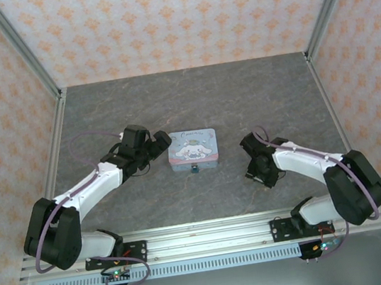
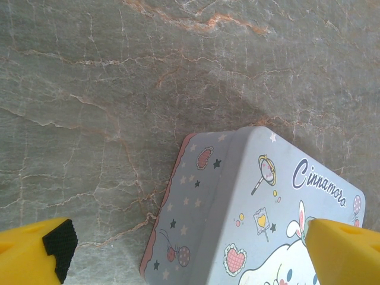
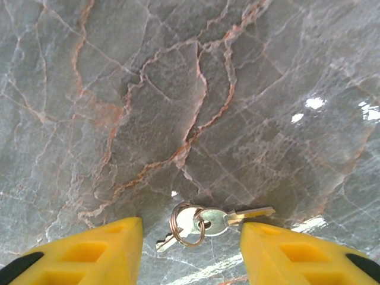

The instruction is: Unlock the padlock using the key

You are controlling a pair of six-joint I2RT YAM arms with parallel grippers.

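Observation:
The tiny blue padlock (image 1: 194, 170) hangs at the near front edge of the pastel cartoon tin (image 1: 192, 149). In the right wrist view, two small pale golden keys (image 3: 237, 218) on a wire ring (image 3: 189, 224) lie flat on the table. My right gripper (image 3: 190, 252) is down at them, closing, with a yellow finger on either side and nothing gripped. My left gripper (image 2: 190, 255) is open at the tin's (image 2: 267, 208) left end. One of its fingers (image 2: 35, 249) is over the table and the other sits above the lid. In the top view, the left gripper (image 1: 159, 147) is beside the tin and the right gripper (image 1: 258, 172) is to the tin's right.
The grey marble tabletop (image 1: 191, 99) is walled by patterned panels on three sides. Metal frame posts (image 1: 50, 142) run along the left and right edges. The aluminium rail (image 1: 212, 236) holding both arm bases crosses the near edge.

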